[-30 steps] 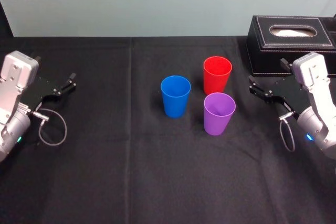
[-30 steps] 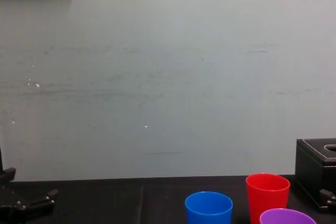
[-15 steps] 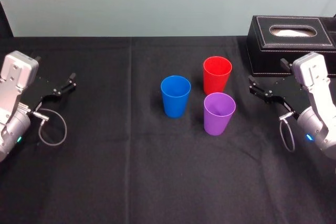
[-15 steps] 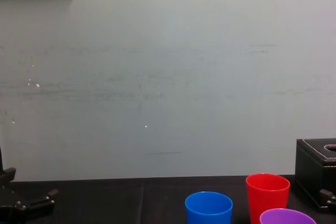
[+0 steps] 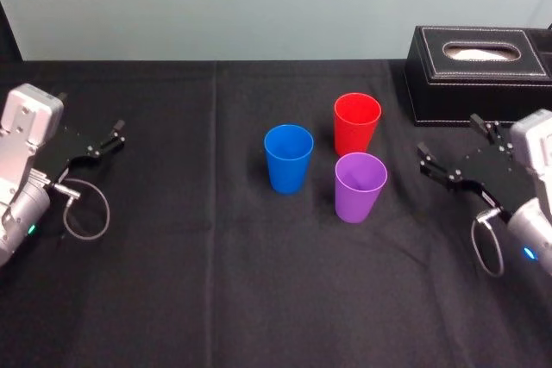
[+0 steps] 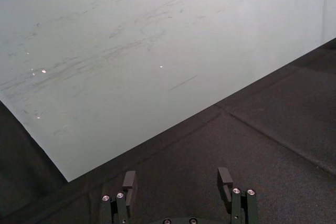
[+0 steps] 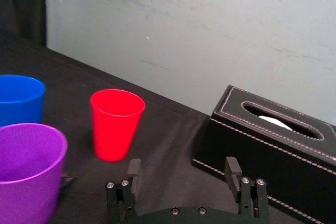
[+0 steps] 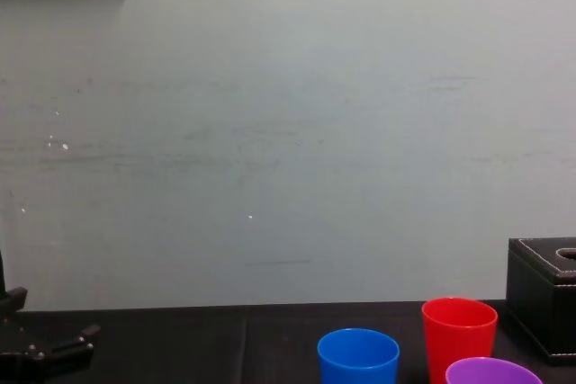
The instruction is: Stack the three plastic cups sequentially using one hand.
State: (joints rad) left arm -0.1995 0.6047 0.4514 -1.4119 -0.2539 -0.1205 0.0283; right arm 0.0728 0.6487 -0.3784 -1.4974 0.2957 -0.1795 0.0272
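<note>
Three plastic cups stand upright and apart near the middle of the black table: the blue cup [image 5: 288, 158] [image 8: 357, 357], the red cup [image 5: 357, 122] [image 7: 116, 124] behind and to its right, and the purple cup [image 5: 360, 186] [image 7: 29, 171] in front of the red one. My right gripper [image 5: 447, 134] [image 7: 182, 165] hovers to the right of the purple cup, open and empty, with a gap between it and the cups. At the table's far left my left gripper [image 5: 90, 109] [image 6: 177, 179] is parked, open and empty.
A black stitched tissue box [image 5: 479, 75] [image 7: 273, 145] stands at the back right, just behind my right gripper. A pale wall [image 8: 288, 132] closes the table's far edge. Bare black cloth [image 5: 259, 299] stretches in front of the cups.
My right gripper has pulled back toward the table's front right, away from the tissue box, and has dropped out of the chest view. The cups and left arm have not moved.
</note>
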